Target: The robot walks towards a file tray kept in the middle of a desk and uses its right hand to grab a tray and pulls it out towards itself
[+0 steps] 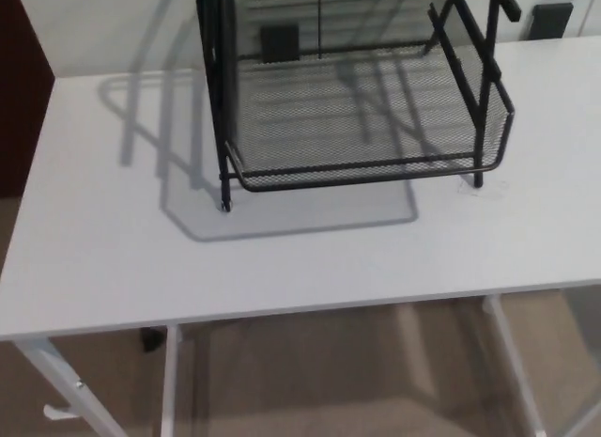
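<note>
We look down from the head camera onto a white desk [282,258] that fills most of the view. A black wire file tray [357,117] stands at the far middle of the desk, slightly right of centre, its top cut off by the upper edge of the picture. Its lowest mesh tray [376,127] sits within the upright frame [218,89], with the curved front rim facing us. The frame's front feet touch the desk surface at the left and right corners. The rack throws a soft grey shadow [178,164] onto the desk to its left and front. Behind the rack we see a pale wall with two dark rectangular fittings [549,21]. Below the desk's near edge we make out white legs [169,381] and a tan floor [329,371]. Neither hand of the robot appears in this view, so we cannot tell how the fingers of either stand.
</note>
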Controlling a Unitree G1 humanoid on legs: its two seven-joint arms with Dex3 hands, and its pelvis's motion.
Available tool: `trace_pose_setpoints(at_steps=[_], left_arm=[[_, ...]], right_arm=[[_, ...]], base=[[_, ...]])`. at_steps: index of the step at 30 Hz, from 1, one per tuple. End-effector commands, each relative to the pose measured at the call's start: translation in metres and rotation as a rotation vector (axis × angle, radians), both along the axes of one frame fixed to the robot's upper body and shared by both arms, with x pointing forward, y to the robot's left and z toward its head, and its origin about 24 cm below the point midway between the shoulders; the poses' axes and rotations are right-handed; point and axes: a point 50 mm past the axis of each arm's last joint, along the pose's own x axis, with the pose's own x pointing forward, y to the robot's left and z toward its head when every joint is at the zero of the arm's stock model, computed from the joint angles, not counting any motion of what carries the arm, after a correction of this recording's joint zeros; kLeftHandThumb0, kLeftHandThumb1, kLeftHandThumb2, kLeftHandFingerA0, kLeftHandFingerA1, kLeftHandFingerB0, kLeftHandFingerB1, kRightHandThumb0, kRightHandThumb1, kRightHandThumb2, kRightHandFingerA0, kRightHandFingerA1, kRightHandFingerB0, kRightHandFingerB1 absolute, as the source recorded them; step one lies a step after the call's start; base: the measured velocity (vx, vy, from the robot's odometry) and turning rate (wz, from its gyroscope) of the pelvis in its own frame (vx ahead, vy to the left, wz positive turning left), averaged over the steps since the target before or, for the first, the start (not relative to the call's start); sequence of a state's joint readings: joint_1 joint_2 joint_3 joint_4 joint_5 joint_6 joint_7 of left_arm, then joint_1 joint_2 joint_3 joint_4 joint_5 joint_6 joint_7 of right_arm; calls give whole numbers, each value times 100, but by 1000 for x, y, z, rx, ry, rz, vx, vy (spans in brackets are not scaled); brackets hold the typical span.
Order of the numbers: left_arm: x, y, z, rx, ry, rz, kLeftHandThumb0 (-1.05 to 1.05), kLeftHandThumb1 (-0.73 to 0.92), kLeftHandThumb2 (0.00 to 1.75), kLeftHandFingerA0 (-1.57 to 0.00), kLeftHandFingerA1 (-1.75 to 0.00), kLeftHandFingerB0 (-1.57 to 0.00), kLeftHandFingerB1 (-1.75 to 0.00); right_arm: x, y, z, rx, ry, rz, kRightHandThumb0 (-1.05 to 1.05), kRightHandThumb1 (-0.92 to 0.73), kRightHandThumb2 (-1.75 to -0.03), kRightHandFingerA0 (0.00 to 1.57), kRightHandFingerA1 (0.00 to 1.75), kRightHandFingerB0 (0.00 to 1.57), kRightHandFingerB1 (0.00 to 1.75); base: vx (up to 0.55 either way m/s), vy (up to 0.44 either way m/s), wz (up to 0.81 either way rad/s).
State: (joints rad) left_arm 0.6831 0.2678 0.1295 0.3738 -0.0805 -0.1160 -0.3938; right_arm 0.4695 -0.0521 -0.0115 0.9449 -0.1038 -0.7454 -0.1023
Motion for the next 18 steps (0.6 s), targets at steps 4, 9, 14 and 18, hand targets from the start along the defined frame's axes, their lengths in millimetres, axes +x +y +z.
trace_pose_setpoints(at_steps=[4, 9, 14, 18], left_arm=[[10, 6, 9, 71, -72, 16, -24, 75, 61, -40, -49, -26, -37], [11, 7, 10, 70, -84, 31, -25, 75, 61, -39, -49, -26, -37], [10, 8, 9, 89, -88, 23, -24, 74, 61, -40, -48, -27, -37], [10, 3, 13, 136, -99, -26, -26, 73, 61, -39, -47, -28, -37]], right_arm=[[4, 2, 0, 23, -20, 2, -80, -65, -60, 64, 79, 34, 62], [5, 4, 2, 21, -30, 20, -81, -64, -59, 65, 81, 34, 65], [5, 5, 3, 34, -30, 9, -81, -64, -59, 65, 81, 36, 64], [5, 4, 3, 23, -28, 14, -81, -64, -60, 66, 83, 34, 65]], base=[[-35, 10, -3], [17, 67, 11], [-7, -31, 1], [-4, -9, 2]])
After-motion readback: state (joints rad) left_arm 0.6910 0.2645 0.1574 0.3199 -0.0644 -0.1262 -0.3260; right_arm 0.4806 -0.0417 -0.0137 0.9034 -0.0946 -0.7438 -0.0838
